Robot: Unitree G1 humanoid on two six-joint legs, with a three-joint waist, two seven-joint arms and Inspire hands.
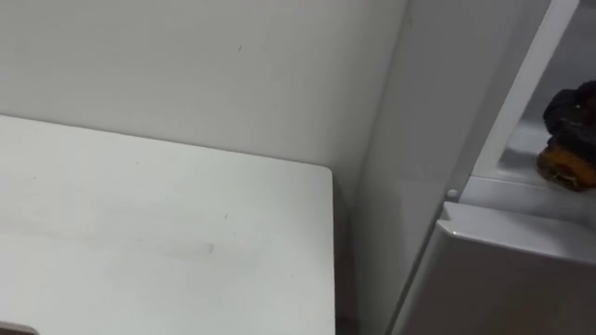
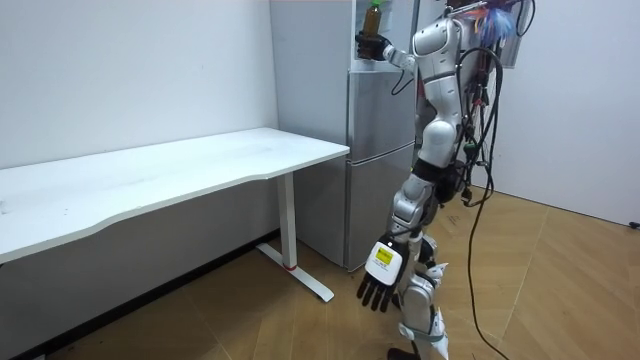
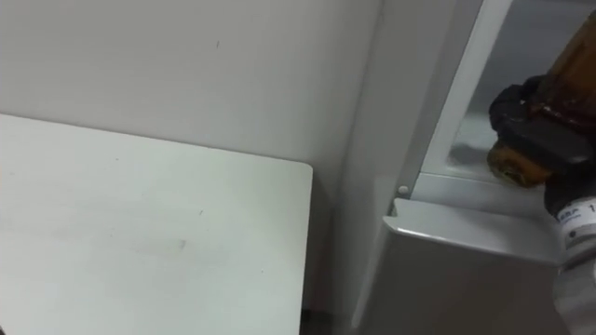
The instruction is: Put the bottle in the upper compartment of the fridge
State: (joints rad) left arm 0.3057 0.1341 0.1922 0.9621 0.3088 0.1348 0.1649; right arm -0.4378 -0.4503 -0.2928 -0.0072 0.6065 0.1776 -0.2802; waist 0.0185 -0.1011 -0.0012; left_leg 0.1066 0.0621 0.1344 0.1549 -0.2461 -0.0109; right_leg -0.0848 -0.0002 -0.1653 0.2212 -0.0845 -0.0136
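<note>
The bottle is amber and has a green cap. It may be glass or clear plastic; I cannot tell which. I judge it to be stiff, smooth and a little slippery. If it is full, it is moderately heavy, and if it is glass, it can break in a fall. The best place to hold it is around the lower body, because there the grip is broad and the weight sits low.

That is where the right robot hand holds it. The dark fingers are curled tightly around the lower part of the bottle, which stands upright. The bottle is already inside the upper fridge, close to the front edge of the compartment floor and just behind the top of the closed lower door. Whether its base touches that floor or hangs just above it, I cannot tell.

The left robot hand hangs beside the leg with relaxed fingers and holds nothing. The white surface stands beside the fridge, with its corner near the fridge wall.
</note>
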